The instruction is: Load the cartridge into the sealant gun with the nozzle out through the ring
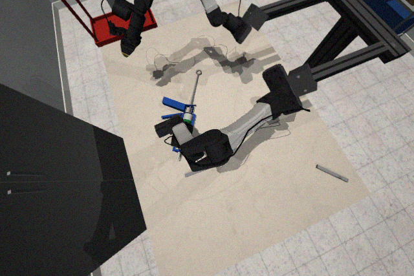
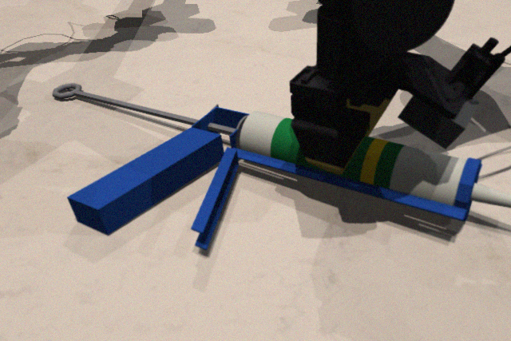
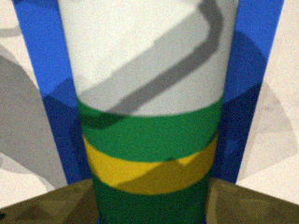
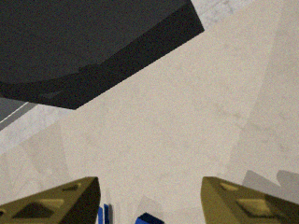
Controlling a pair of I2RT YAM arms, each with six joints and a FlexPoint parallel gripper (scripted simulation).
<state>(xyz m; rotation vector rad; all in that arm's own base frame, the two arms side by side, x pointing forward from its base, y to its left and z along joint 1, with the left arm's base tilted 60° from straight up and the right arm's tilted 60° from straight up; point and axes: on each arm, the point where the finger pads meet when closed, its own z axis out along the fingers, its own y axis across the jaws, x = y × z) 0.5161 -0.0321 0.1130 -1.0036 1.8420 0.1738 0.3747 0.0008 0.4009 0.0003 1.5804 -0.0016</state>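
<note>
The cartridge (image 1: 187, 116) (image 2: 259, 132) (image 3: 149, 135), white with green and yellow bands, lies along the blue gun's cradle, its rear end close to the rear plate. Its front end meets the front ring (image 2: 469, 184), and its nozzle (image 2: 491, 195) sticks out through the ring. The gun (image 1: 173, 103) (image 2: 144, 180) lies on the table. Its plunger rod (image 1: 195, 87) (image 2: 132, 107) extends far out behind the handle. The thumb plate cannot be made out clearly. My left gripper (image 3: 150, 187) is shut on the cartridge's middle. My right gripper (image 1: 125, 54) (image 4: 149, 186) is open and empty, high and away from the gun.
A grey bar (image 1: 332, 173) lies near the table's far right edge in the top view. A dark cabinet (image 1: 66, 166) stands along the left side, and a red cart (image 1: 96, 32) at the upper left. My left arm reaches over the gun's front half.
</note>
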